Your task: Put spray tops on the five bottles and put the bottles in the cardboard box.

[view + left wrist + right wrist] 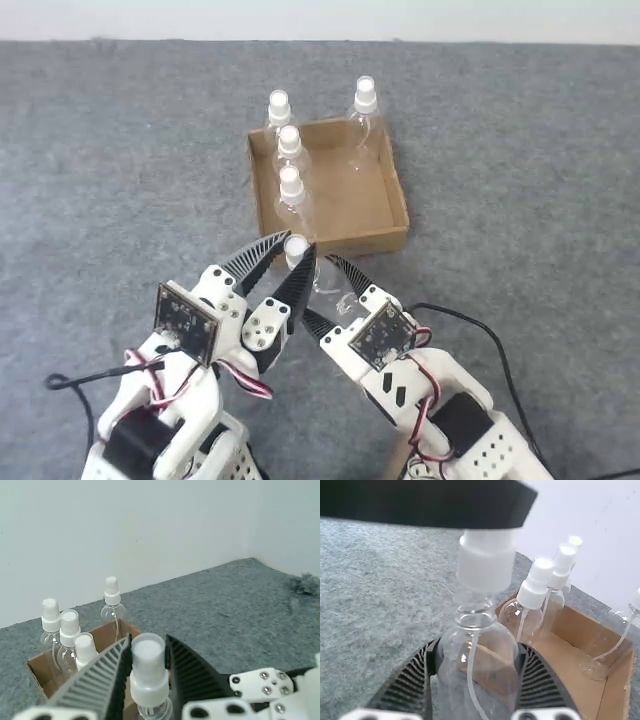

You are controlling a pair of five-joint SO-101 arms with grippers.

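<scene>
Low in the middle of the high view, both arms meet over one clear plastic bottle (328, 284) held up above the grey, felt-like desk (520, 150), just in front of the cardboard box (398, 196). The right pincer (477, 655) is clamped on the bottle's rounded body, with a ribbed black finger pressed to each side. Through the clear wall I can see the thin dip tube curving down inside. The left pincer (147, 640) is closed around the white spray top (147, 667), a stubby cylinder sitting on the bottle's neck, and its ridged fingers hug both sides.

The box is shallow and open, made of plain brown card, and sits in the upper middle of the high view. Three capped bottles (290, 146) stand in a row along its left wall. I cannot tell whether the farthest of them is quite inside the back corner. A fourth bottle (364, 104) stands at the back right corner, also clear and white-topped. A black cable (484, 345) snakes over the felt at lower right.
</scene>
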